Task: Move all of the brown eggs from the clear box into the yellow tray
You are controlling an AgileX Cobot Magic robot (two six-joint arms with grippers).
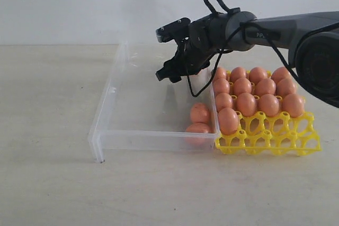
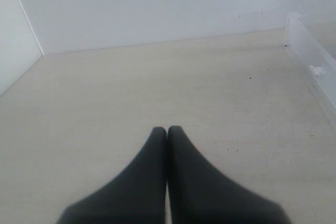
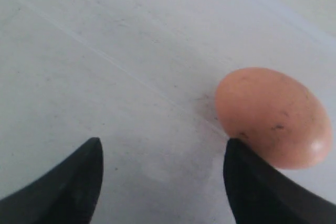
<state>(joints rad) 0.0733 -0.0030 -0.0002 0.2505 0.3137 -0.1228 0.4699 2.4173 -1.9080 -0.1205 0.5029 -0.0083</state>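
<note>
Right hand (image 3: 163, 148): spread, empty (over clear box (image 1: 108, 99)); brown egg (image 3: 273, 116) off-centre beside one finger (image 3: 254, 182); risk: nudged, rolls away.

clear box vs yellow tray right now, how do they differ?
The clear box is transparent with solid low walls; the yellow tray is an opaque openwork lattice. The box is larger. The box shows only three brown eggs; the tray holds many more. Both sit side by side on the table.
</note>
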